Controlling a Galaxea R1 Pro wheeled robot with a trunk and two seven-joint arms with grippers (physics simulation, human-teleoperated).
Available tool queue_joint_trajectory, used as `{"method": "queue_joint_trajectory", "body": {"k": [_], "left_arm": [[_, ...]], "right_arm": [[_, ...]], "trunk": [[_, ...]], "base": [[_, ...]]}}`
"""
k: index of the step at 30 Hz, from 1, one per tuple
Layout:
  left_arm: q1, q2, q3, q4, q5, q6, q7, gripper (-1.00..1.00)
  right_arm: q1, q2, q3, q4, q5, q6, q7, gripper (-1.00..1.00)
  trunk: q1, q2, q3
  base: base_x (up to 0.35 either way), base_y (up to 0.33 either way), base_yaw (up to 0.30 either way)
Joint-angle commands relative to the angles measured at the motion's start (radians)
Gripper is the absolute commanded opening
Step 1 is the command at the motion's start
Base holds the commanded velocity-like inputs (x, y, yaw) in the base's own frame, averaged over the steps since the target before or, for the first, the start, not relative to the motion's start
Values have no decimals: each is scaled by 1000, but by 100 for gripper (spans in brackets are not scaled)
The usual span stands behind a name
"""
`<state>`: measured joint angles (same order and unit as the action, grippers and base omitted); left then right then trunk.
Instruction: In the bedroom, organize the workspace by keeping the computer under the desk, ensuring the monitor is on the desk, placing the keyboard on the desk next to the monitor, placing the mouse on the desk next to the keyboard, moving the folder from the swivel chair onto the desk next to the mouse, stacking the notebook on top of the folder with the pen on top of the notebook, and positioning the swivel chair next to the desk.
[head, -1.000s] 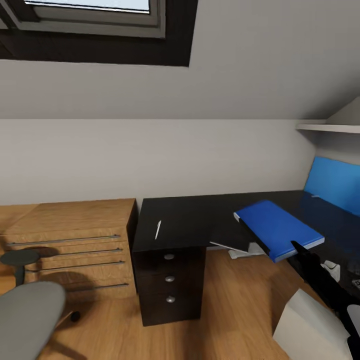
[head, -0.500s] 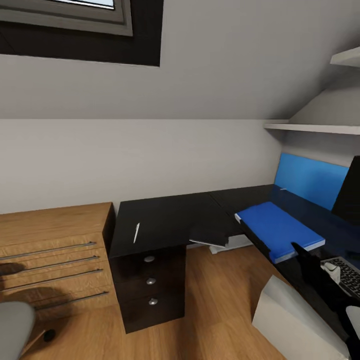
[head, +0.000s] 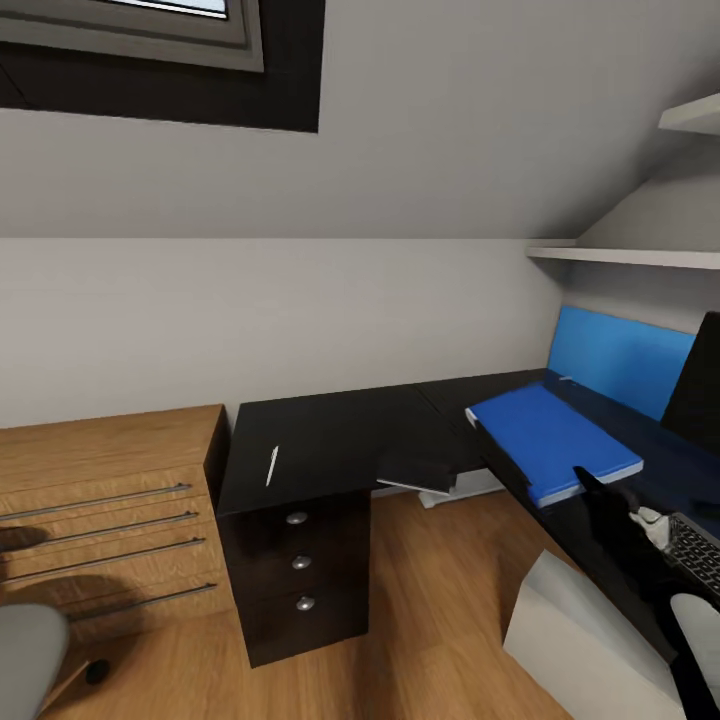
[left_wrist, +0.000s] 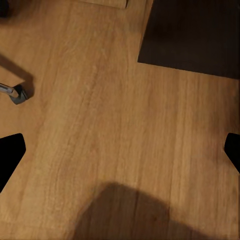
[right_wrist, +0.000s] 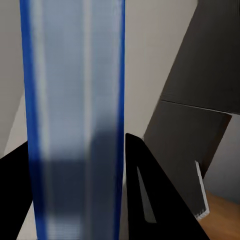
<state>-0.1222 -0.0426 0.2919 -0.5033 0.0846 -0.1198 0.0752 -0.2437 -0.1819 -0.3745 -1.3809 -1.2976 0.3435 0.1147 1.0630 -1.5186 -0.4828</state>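
Right gripper clamped on folder, held over desk; left gripper apart. Lower flat, beside mouse, near keyboard.

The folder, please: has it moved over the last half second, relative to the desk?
Yes. The folder, held in the right pincer, has risen slightly and shifted toward the desk's blue back panel.

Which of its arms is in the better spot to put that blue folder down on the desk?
The right one. Its right gripper already clamps the blue folder above the desk, while the left gripper hangs open over bare floor.
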Motion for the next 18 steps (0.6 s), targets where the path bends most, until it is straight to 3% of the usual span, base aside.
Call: {"method": "queue_joint_trajectory", "body": {"k": [1, 3, 4, 5, 7, 8, 10, 13, 16, 18], "left_arm": [[0, -4, 1, 0, 9, -3, 0, 100], [0, -7, 1, 0, 9, -3, 0, 100], [0, -9, 0, 0, 9, -3, 0, 100], [0, -9, 0, 0, 9, -3, 0, 100], [0, -9, 0, 0, 9, -3, -1, 100], [0, -9, 0, 0, 9, -3, -1, 100], [0, -9, 0, 0, 9, -3, -1, 100], [0, -10, 0, 0, 9, -3, -1, 100], [0, -12, -8, 0, 8, -2, -1, 100], [0, -12, -33, 0, 8, -3, -1, 100]], "right_arm": [[-22, 17, 22, -2, -6, -44, -34, -100], [-80, 61, 77, 5, -6, -174, -123, -100], [-183, 132, 162, 82, -5, -399, -255, -100], [-204, 141, 174, 103, -5, -436, -272, -100], [-318, 175, 216, 252, -5, -604, -320, -100], [-342, 179, 221, 290, -5, -632, -325, -100], [-427, 188, 232, 456, -5, -718, -336, -100], [-508, 192, 237, 642, -4, -765, -340, -100], [-539, 193, 237, 721, -7, -778, -338, -100], [-549, 194, 236, 746, -10, -783, -336, -100]], "trunk": [[0, -1, -1], [0, -1, -1], [0, -1, -1], [0, -1, -1], [0, -1, -1], [0, -1, -1], [0, -1, -1], [0, -1, -1], [0, -1, -1], [0, -1, -1]], "base": [[0, 0, 0], [0, 0, 0], [0, 0, 0], [0, 0, 0], [0, 0, 0], [0, 0, 0], [0, 0, 0], [0, 0, 0], [0, 0, 0], [0, 0, 0]]}}
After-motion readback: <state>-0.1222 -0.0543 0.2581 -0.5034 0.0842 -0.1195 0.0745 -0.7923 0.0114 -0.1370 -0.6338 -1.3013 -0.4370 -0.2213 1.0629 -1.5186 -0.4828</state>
